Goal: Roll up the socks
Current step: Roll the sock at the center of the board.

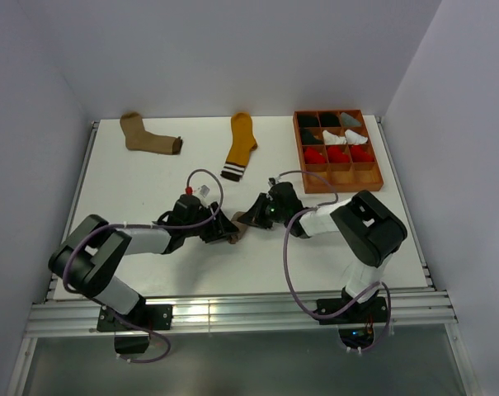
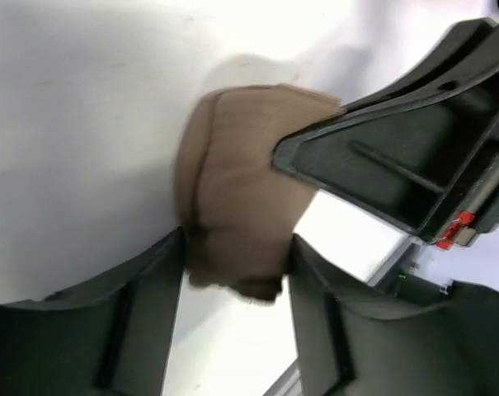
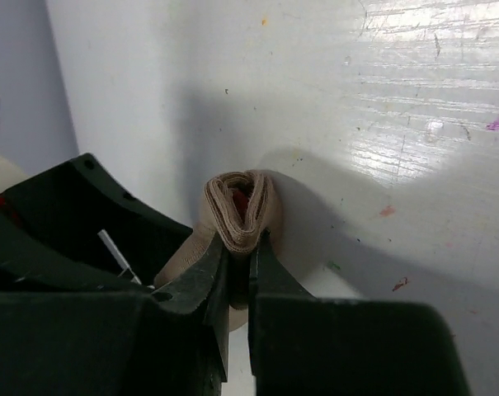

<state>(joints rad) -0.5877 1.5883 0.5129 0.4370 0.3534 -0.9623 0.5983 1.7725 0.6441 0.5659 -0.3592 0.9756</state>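
Jaws of the right gripper: clenched on the stacked edge layers of the light brown sock, which is already folded into a short wad with a trace of red inside the fold.

Jaws of the left gripper: spread, 1 finger on each side of the same wad. The sock fills the gap between them. Cannot tell whether they press it or merely flank it.

Location: the wad lies on the tabletop at lower centre of the top view, between the 2 wrists.

Handling, judged: light, soft knit that is limp and springy. The layers will likely unroll if both holds loosen at once. It is not fragile and not slippery. The best hold is across the whole thickness of the wad near its open end, pinching all layers together, not just the outer one.

Outward: the tan sock lies flat at upper left and the mustard sock at upper centre, both unrolled and well apart from the arms. The compartment tray sits at upper right, holding rolled bundles.
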